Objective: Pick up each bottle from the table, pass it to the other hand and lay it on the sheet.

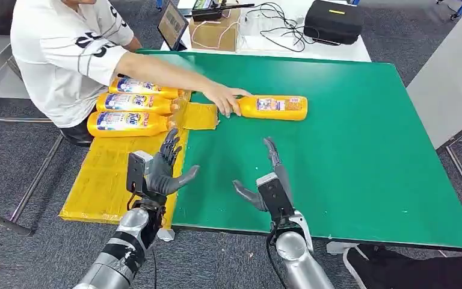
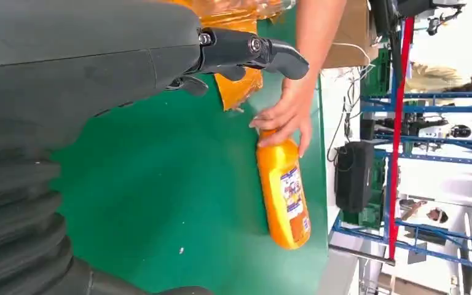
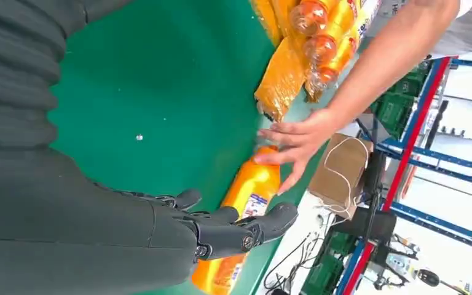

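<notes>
Head view: green table [image 1: 349,150] is sitting in front of the robot, yellow sheet [image 1: 105,177] lying along its left side and hanging past the edge. Three orange bottles [image 1: 129,103] are lying side by side on the far part of the sheet, caps pointing toward the green. A fourth bottle [image 1: 274,108] is lying on its side on the green table, far centre, apart from the sheet. A person in a white shirt [image 1: 60,48] is reaching across, person's hand [image 1: 224,96] resting on that bottle's cap end. Left hand [image 1: 165,171] is hovering over the sheet's near edge by the table border, fingers spread, holding nothing. Right hand [image 1: 271,180] is hovering over the near green surface, thumb out to the side, fingers extended, empty, well apart from the bottle.

Left wrist view: left hand [image 2: 252,52] is showing fingers extended and apart, nothing in them. Bottle [image 2: 284,193] is lying on the green with the person's hand [image 2: 286,114] on its neck end; crumpled sheet corner [image 2: 239,86] just beside.

Right wrist view: right hand [image 3: 233,230] is spread open, empty, in front of the bottle [image 3: 249,190]. Person's hand [image 3: 295,138] is touching the bottle's cap end. Sheet [image 3: 283,77] and the three bottles [image 3: 326,43] are lying beyond it.
</notes>
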Robot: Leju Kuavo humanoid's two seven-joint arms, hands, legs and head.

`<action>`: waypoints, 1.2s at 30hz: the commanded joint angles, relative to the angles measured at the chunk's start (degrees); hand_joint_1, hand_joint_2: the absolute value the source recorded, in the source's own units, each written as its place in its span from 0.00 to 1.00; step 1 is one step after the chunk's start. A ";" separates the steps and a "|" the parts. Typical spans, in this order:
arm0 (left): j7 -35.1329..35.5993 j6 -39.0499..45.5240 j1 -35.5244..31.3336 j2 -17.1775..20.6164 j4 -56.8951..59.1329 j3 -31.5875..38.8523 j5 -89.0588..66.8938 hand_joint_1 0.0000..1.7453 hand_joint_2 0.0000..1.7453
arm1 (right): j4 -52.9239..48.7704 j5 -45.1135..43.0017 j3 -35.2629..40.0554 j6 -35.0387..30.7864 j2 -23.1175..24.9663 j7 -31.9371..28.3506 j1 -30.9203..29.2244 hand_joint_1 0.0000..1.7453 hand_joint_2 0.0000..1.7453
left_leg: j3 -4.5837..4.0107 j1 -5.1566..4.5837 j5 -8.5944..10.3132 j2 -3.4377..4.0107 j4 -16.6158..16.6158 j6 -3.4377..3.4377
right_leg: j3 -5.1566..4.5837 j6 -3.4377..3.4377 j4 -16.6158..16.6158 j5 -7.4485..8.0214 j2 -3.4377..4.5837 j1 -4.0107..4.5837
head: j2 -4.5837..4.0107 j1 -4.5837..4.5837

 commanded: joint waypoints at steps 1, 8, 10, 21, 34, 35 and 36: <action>0.39 0.15 -0.84 0.48 0.93 0.26 -0.35 0.00 1.00 | 0.40 -0.40 -0.35 -0.05 -0.38 -0.06 -0.93 0.00 1.00 | 0.20 0.03 -0.08 0.03 -0.02 -0.05 | 0.19 -0.07 -0.02 -0.08 0.00 0.04 | 0.00 0.00; 1.28 2.64 0.91 -0.27 -2.83 -0.87 -2.50 0.00 1.00 | -4.54 0.76 -0.96 -0.09 -1.56 1.17 2.93 0.00 1.00 | 0.33 0.06 -0.18 -0.05 0.02 -0.07 | 0.36 -0.10 0.00 -0.19 -0.09 0.08 | 0.02 0.00; 2.03 2.85 1.95 -0.46 -4.40 -1.23 -3.03 0.00 1.00 | -6.26 1.14 -1.45 0.30 -1.51 1.63 4.29 0.00 1.00 | 0.18 0.03 -0.08 -0.09 -0.02 -0.04 | 0.21 -0.06 -0.02 -0.12 -0.12 0.04 | 0.00 0.00; 3.39 4.27 2.01 0.32 -6.04 -0.41 -5.21 0.00 1.00 | -5.93 1.58 -1.20 1.66 0.34 1.72 4.13 0.00 1.00 | 0.13 0.02 -0.10 0.02 -0.01 -0.06 | 0.11 -0.07 0.00 -0.08 -0.02 0.03 | 0.00 0.00; 3.63 3.42 2.24 1.84 -6.54 2.46 -5.21 0.00 1.00 | -5.46 2.69 0.48 1.13 0.21 1.63 4.14 0.00 1.00 | 0.29 0.07 -0.19 0.13 0.00 -0.09 | 0.27 -0.10 -0.02 -0.12 0.08 0.08 | 0.00 -0.02; 3.63 3.42 2.24 1.84 -6.54 2.46 -5.21 0.00 1.00 | -5.46 2.69 0.48 1.13 0.21 1.63 4.14 0.00 1.00 | 0.26 0.04 -0.16 0.12 -0.03 -0.08 | 0.23 -0.09 -0.02 -0.10 0.07 0.05 | 0.00 0.00; 3.63 3.42 2.24 1.84 -6.54 2.46 -5.21 0.00 1.00 | -5.46 2.69 0.48 1.13 0.21 1.63 4.14 0.00 1.00 | 0.07 0.03 -0.08 0.07 -0.03 -0.05 | 0.06 -0.05 -0.04 -0.03 0.04 0.04 | 0.00 0.00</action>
